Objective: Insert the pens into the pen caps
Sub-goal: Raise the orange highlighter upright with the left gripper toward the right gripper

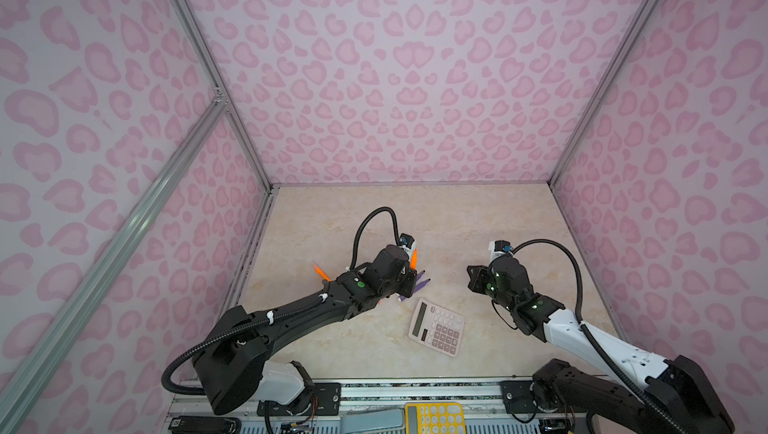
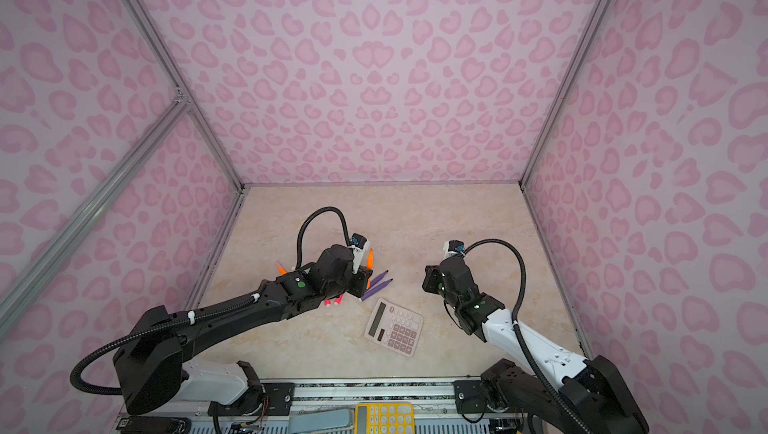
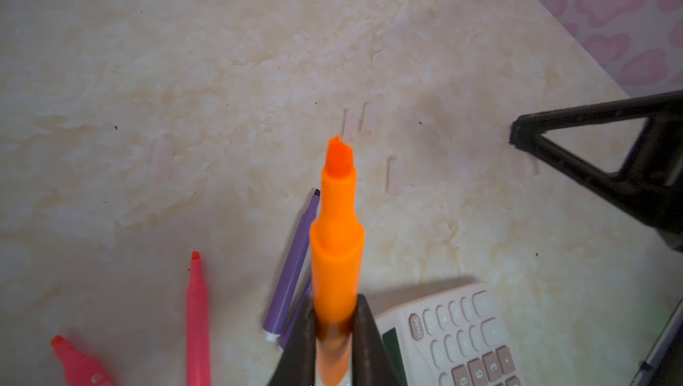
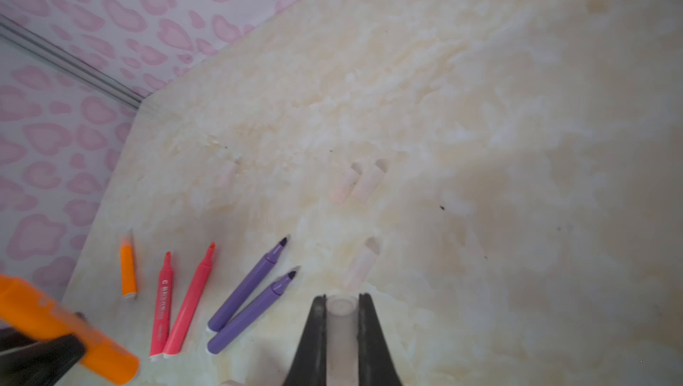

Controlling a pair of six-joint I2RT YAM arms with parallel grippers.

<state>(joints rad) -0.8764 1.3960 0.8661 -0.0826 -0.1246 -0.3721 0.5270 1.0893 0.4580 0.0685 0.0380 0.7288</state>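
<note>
Count: two orange marker pens point(image 3: 337, 247) point(image 4: 128, 271), two pink-red marker pens point(image 4: 162, 303) point(image 4: 192, 297) and two purple marker pens point(image 4: 247, 288) point(image 4: 255, 310), so six. I can also make out five short clear plastic caps point(image 4: 342, 308) point(image 4: 227, 175) point(image 4: 345, 184) point(image 4: 369, 181) point(image 4: 360, 266). Left pincer point(image 3: 335, 297) is clamped tight on one orange pen, up above the beige marbled worktop point(image 4: 517, 107), with the other five pens lying left of centre. Right pincer point(image 4: 342, 296) is squeezed on one cap, and the other four sit loose mid-worktop.

Left arm point(image 1: 291, 319): stretched forward; left tool point(image 3: 334, 314) clamped on orange pen point(image 3: 336, 247). Right arm point(image 1: 582, 338): elbow bent; right tool point(image 4: 342, 297) clamped on clear pen cap point(image 4: 342, 310).
</note>
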